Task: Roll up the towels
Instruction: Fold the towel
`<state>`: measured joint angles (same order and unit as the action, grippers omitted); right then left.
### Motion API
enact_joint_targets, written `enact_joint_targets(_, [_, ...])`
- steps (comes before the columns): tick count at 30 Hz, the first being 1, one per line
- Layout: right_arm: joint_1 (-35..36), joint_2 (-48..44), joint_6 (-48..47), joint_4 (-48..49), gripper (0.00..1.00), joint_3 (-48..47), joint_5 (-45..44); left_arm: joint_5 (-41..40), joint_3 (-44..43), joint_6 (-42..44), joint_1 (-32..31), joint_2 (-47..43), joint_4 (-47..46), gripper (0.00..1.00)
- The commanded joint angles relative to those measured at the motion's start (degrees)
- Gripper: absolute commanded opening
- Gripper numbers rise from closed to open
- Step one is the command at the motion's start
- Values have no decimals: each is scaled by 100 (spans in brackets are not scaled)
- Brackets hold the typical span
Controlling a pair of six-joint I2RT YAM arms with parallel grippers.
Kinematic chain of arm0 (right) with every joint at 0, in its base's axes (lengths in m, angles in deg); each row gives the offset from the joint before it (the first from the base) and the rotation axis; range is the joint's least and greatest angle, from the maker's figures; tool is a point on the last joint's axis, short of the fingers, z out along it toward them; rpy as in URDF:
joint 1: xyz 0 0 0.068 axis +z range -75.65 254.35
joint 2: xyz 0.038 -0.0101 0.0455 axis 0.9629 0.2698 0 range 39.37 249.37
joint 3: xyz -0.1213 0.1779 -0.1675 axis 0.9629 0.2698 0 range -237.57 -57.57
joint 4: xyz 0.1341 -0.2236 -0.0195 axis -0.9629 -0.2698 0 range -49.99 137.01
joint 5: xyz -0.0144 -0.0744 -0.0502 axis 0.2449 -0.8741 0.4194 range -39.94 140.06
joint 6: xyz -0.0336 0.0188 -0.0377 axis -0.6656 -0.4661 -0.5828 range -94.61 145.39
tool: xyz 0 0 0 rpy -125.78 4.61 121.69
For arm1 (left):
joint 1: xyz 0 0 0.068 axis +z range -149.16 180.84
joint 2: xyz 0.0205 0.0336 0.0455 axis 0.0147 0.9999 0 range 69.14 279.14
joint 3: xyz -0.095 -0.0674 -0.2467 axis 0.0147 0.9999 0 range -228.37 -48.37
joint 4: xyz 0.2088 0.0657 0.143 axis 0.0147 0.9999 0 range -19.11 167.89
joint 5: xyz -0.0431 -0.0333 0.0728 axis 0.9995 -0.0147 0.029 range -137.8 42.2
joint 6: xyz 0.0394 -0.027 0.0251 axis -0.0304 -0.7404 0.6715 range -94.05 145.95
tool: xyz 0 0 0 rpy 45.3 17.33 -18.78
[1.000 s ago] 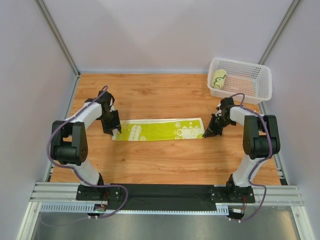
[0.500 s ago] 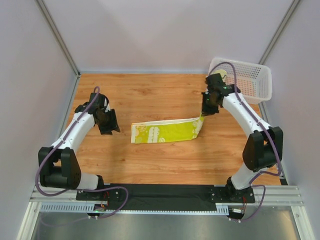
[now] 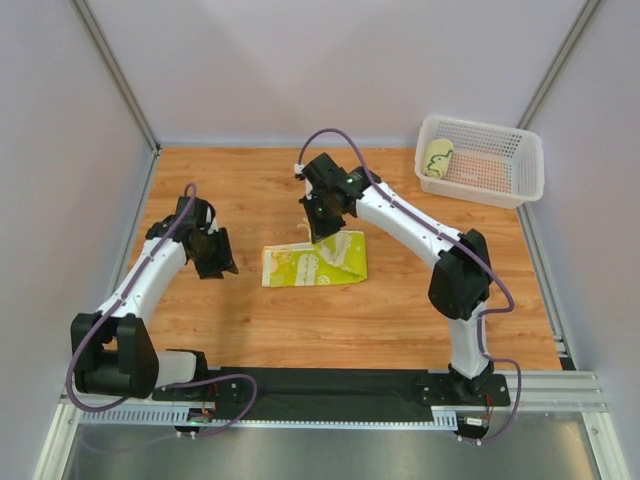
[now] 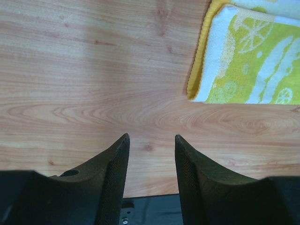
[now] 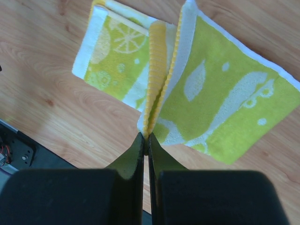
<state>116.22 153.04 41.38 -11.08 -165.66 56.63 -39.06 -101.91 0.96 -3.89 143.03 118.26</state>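
A yellow-green lemon-print towel point(image 3: 313, 262) lies folded over itself in the middle of the wooden table. My right gripper point(image 3: 322, 232) is shut on the towel's yellow-edged end point(image 5: 157, 101) and holds it lifted above the lower layer, over the towel's middle. In the right wrist view the jaws pinch the hem at the tips point(image 5: 146, 137). My left gripper point(image 3: 222, 264) is open and empty, just left of the towel's left end, apart from it. The left wrist view shows that end point(image 4: 243, 61) at the upper right, beyond the fingertips point(image 4: 122, 143).
A white plastic basket point(image 3: 482, 158) stands at the back right corner with a rolled towel point(image 3: 437, 157) in its left part. Grey walls close the table on three sides. A black base strip point(image 3: 330, 383) runs along the near edge.
My right gripper has carried the towel's right end leftward across the table, folding the towel over itself to about half its length. My left gripper stayed open and rose slightly.
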Motion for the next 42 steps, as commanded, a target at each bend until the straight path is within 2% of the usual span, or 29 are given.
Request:
enact_joint_targets(1, [181,356,9,-72,0,-528,257,-73,71,21,34,-208,9,50])
enact_joint_targets(9, [436,885,115,25,0,-1003,565,-73,133,38,34,-261,-9,50])
enact_joint_targets(25, [761,1465,185,447,1,-1231,969,-82,177,38,34,-147,-106,49])
enact_joint_targets(27, [770,1605,185,482,8,-1345,1074,-91,177,38,34,-138,-88,49])
enact_joint_targets(29, [805,1807,159,508,11,-1416,1092,-91,177,30,34,-147,-79,49])
enact_joint_targets(32, [832,2089,194,526,27,-1574,1136,-91,168,38,34,-111,-71,49])
enact_joint_targets(33, [832,2133,220,544,37,-1601,1197,-100,142,47,34,-94,-71,49])
enact_joint_targets(36, [832,2230,212,553,50,-1715,1285,-91,90,47,34,-68,-35,49])
enact_joint_targets(42, [613,1651,290,684,62,-1611,1531,155,-226,222,-1,230,-53,48])
